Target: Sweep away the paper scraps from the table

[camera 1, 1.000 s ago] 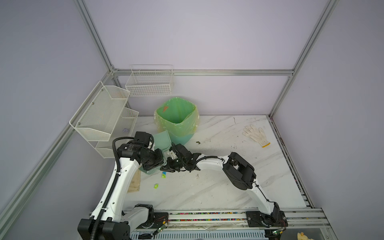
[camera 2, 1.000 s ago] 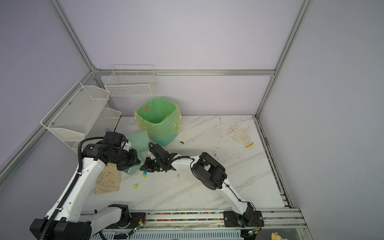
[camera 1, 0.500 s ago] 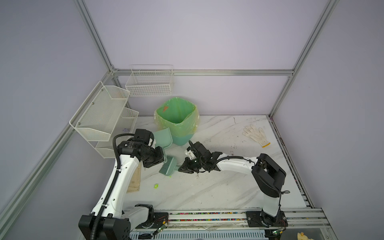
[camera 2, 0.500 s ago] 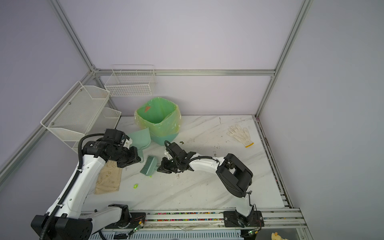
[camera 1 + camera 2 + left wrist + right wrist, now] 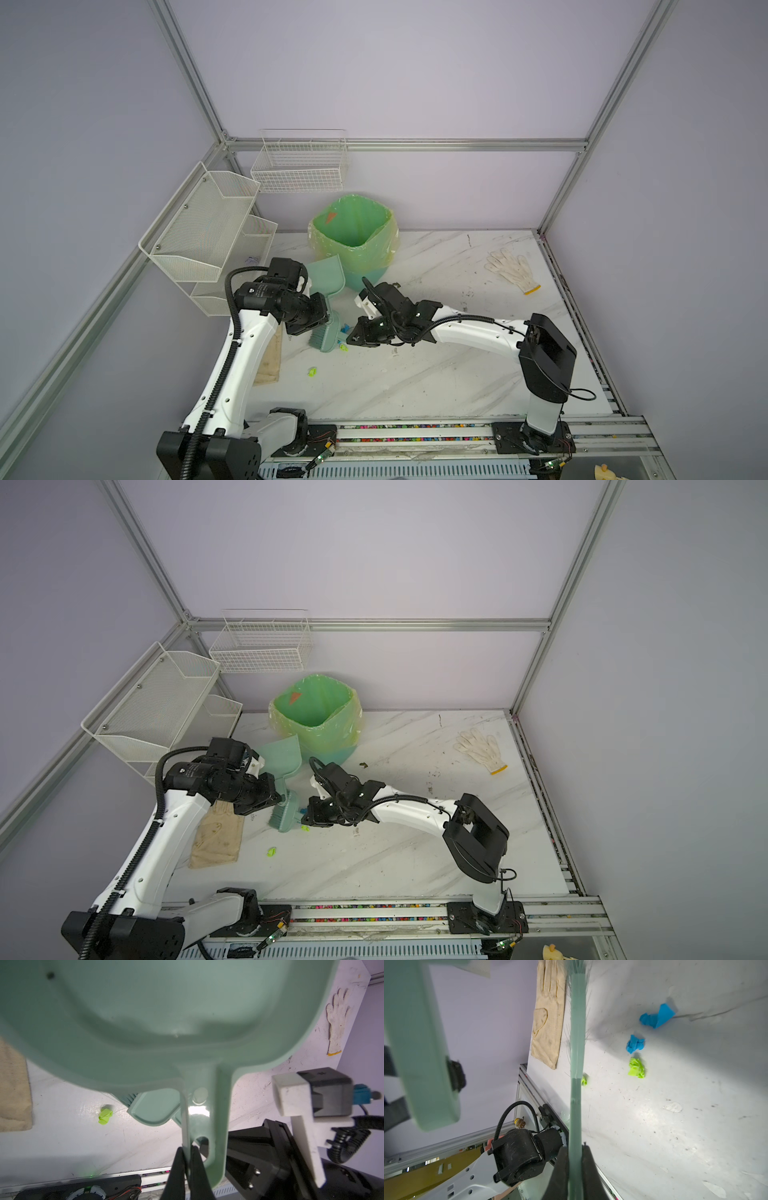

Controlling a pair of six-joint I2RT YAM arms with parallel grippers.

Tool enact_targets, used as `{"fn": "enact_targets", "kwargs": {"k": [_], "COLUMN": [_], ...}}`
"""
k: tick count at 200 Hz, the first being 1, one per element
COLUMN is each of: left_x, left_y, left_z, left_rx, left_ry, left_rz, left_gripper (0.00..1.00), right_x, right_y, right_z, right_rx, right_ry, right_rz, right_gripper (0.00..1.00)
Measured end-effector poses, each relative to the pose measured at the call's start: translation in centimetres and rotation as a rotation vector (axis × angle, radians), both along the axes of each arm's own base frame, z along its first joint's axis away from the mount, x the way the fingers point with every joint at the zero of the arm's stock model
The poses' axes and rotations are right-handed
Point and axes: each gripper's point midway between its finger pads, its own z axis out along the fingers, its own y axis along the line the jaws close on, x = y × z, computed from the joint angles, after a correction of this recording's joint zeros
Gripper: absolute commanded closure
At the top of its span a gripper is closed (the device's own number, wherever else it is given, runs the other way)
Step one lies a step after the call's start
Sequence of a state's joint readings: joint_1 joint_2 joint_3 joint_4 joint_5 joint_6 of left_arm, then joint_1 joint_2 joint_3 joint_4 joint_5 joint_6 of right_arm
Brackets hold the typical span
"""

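The left gripper (image 5: 187,1153) was clamped on the handle of the mint dustpan (image 5: 328,276), which hung tilted just beside the green-lined bin (image 5: 374,257) at the back edge of the table (image 5: 415,374). The right gripper (image 5: 576,1153) was closed on the matching brush (image 5: 577,1043), whose bristles pointed toward the left edge. The paper scraps (image 5: 636,1068), blue and yellow-green, lay beside the brush in the table's left half. A lone scrap (image 5: 311,371) sat apart, nearer the front edge. A beige glove (image 5: 216,837) lay along the left edge, under the wire racks (image 5: 199,232). Open marble stretched to the right edge, where white gloves (image 5: 513,270) lay near the back right corner.
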State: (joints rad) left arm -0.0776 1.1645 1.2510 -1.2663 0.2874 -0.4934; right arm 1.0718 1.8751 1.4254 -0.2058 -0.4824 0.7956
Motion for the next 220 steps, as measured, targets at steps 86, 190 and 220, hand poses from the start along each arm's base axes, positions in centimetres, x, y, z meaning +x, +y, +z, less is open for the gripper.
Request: {"fn": "enact_targets", "kwargs": {"k": [86, 190, 220], "left_x": [-0.2, -0.7, -1.5], "left_y": [0.3, -0.3, -0.8], "left_z": [0.5, 1.5, 0.0], "left_rx": [0.013, -0.028, -0.054], "left_ry": [-0.028, -0.081, -0.048], "left_rz": [0.005, -0.007, -0.009], "left_gripper": [1.0, 1.0, 1.0], "right_x": [-5.4, -1.3, 4.8], "right_y": [1.8, -1.5, -5.4], "right_z": [-1.4, -5.7, -5.3], "right_rx": [-0.017, -0.108, -0.121], "right_ry": [0.029, 0.077, 0.049], "right_rz": [0.171, 0.132, 0.015], "right_gripper": [1.0, 1.0, 1.0]}}
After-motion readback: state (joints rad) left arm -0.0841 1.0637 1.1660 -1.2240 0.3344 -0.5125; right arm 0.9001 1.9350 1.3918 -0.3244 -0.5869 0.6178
